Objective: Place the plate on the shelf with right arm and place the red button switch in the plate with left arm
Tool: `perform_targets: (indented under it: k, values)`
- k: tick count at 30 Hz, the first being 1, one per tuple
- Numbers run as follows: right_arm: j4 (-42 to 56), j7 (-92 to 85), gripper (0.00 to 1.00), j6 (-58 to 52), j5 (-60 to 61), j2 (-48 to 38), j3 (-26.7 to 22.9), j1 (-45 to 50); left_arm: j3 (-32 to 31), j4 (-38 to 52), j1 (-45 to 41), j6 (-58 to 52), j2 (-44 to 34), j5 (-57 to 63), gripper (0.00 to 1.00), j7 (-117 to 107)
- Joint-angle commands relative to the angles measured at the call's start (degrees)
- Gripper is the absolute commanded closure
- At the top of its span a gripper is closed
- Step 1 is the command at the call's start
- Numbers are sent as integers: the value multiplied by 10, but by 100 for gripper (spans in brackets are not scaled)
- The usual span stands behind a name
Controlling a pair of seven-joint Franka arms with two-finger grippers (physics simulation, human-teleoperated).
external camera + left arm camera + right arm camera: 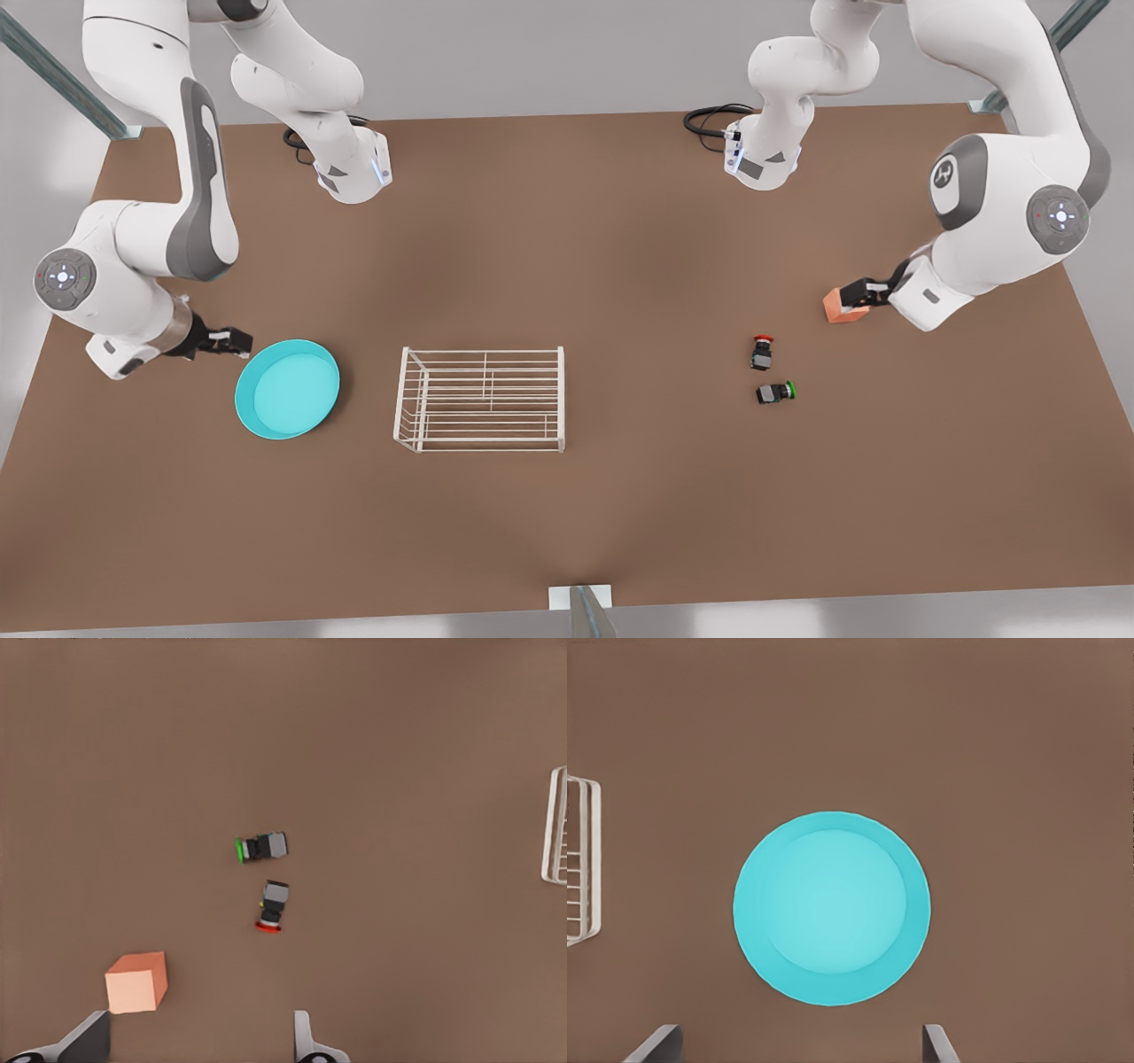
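The right claw (237,341) waits spread beside the plate (287,388), ready to take its rim. The left claw (858,294), spread too, hovers near the orange cube (842,307), apart from the red switch (762,352). The shelf (481,400) stands between them on the surface (567,221).

The white, grey-jointed right arm reaches low at the front view's left, its black two-finger right gripper (241,341) spread wide, fingers (656,1043) apart. Opposite, the matching left arm bends down, left gripper (852,295) open too, fingers (306,1041) parted.
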Motion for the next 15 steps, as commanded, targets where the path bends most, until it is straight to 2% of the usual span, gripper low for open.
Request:
perform_targets:
  k: [1, 3, 5, 6, 7, 8, 9, 11, 15]
  values:
    - [5, -26, 0, 38, -2, 2, 2, 4, -1, 0, -14, 23, 1, -1, 0, 4]
    - [5, -42, 0, 35, -5, 8, 4, 13, -10, -2, -19, 16, 5, 2, 0, 4]
    - [14, -103, 0, 36, 2, 44, -2, -3, -94, -104, -21, 94, -34, 5, 0, -40]
    - [14, -116, 0, 40, 2, 57, -3, -14, -128, -109, -22, 95, -34, 19, 0, -79]
    - [15, -134, 0, 46, 7, 76, -3, -29, -146, -184, -24, 135, -69, 29, 0, -92]
    - [18, -162, 0, 45, 45, 89, -4, -49, -147, -246, -25, 191, -87, 30, 0, -93]
    - [18, -198, 0, 45, 74, 99, -3, -66, -151, -260, -25, 196, -82, 28, 0, -93]
    - [26, -220, 0, 42, 80, 139, -3, -97, -151, -352, -24, 329, -71, 25, 0, -90]
    - [47, -247, 0, 46, 110, 194, -1, -110, -144, -329, 39, 365, 14, 85, 0, -35]
